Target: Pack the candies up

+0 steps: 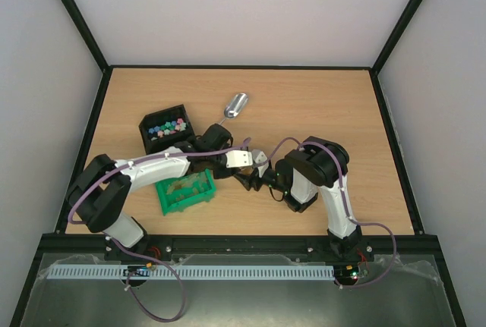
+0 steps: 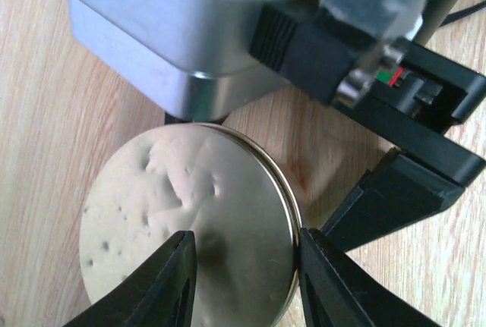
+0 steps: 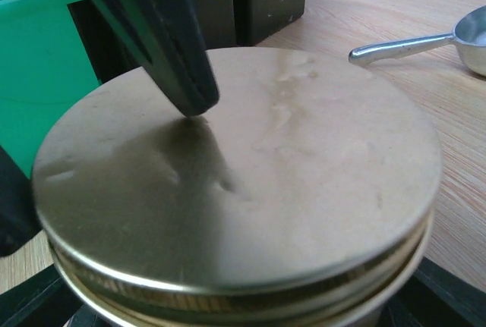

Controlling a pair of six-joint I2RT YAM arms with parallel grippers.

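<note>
- Candies, coloured (image 1: 168,127): blue, pink and green sweets lying in the black bin (image 1: 182,109), at the far left of the table (image 1: 326,107).
- Candies, golden (image 1: 182,185): pale yellowish sweets lying in the green bin (image 1: 164,199), which sits nearer than the black bin and just left of where the two grippers meet. No candy shows in either gripper.
- Metal scoop (image 1: 237,105): lies on the bare wood, far of the grippers and to the right of the black bin, apart from both. Its bowl looks empty in the right wrist view.
- Jar (image 3: 152,290): stands upright at mid-table and is capped by a round metal lid (image 2: 190,213). The lid is gold-toned with small dents in its top.
- Right gripper (image 3: 241,300): its fingers show at both lower corners of its wrist view with the jar filling the space between them. It is clamped on the jar body below the lid.
- Left gripper (image 2: 243,278): reaches in from the left over the lid with its fingers parted. One fingertip (image 3: 186,92) rests on the lid's top and the other sits at the rim. Whether they pinch the lid cannot be told.
</note>
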